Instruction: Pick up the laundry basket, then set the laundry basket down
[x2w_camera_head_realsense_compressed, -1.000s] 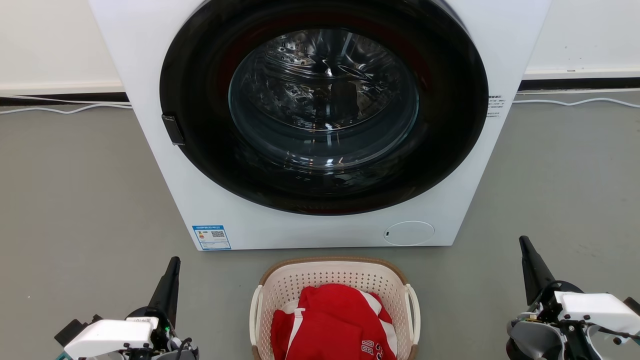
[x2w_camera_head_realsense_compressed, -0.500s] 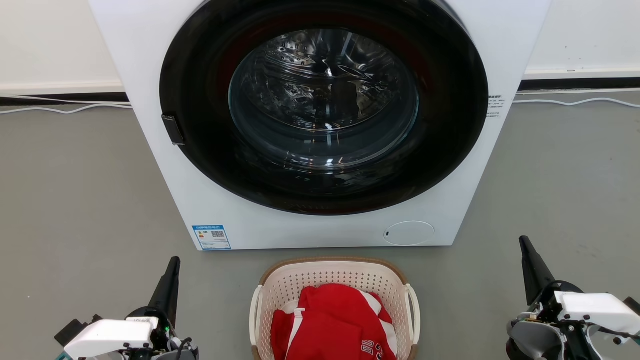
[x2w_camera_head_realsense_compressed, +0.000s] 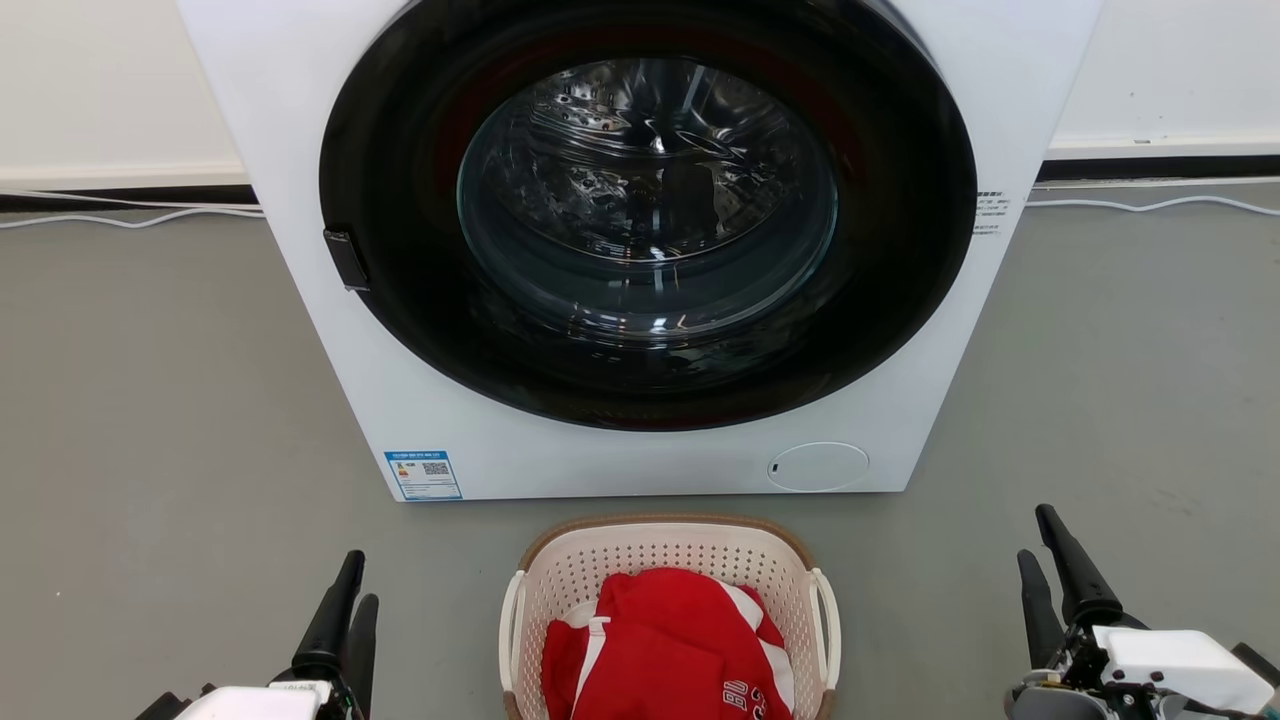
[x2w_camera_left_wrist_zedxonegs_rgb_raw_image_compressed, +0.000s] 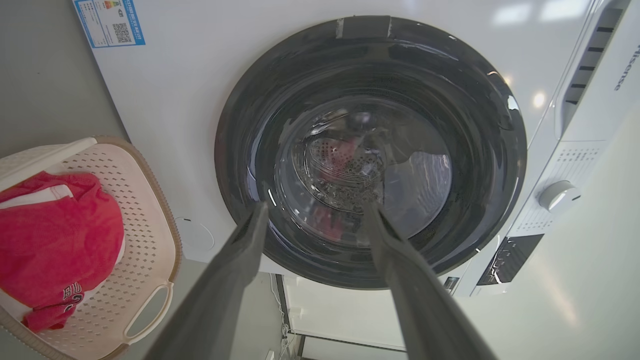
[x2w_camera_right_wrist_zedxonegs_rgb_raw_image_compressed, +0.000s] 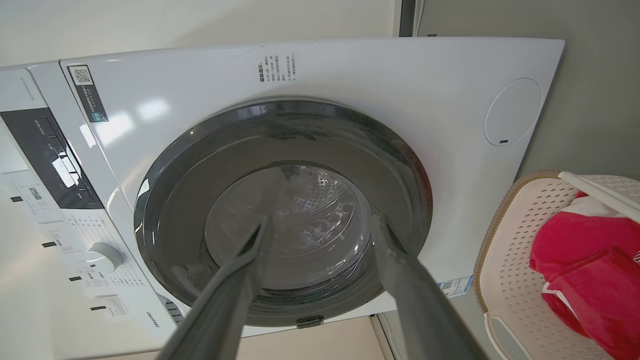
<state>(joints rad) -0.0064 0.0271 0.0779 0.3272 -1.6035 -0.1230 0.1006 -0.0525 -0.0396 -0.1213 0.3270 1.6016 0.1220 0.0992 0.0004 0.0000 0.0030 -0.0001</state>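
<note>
Barely begun: the laundry basket (x2w_camera_head_realsense_compressed: 662, 553) sits on the floor (x2w_camera_head_realsense_compressed: 150, 400), unheld.
Left gripper (x2w_camera_head_realsense_compressed: 361, 577) and right gripper (x2w_camera_head_realsense_compressed: 1034, 530) both stand empty with fingers spread, the basket between them and well apart from each. Lifting and setting down remain. A red garment (x2w_camera_head_realsense_compressed: 660, 650) hides its bottom, and its near end is cut off.

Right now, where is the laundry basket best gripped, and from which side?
By its two side handles, left gripper from the left, right gripper from the right: the loops stand clear of the walls, and both open grippers flank the laundry basket.
</note>
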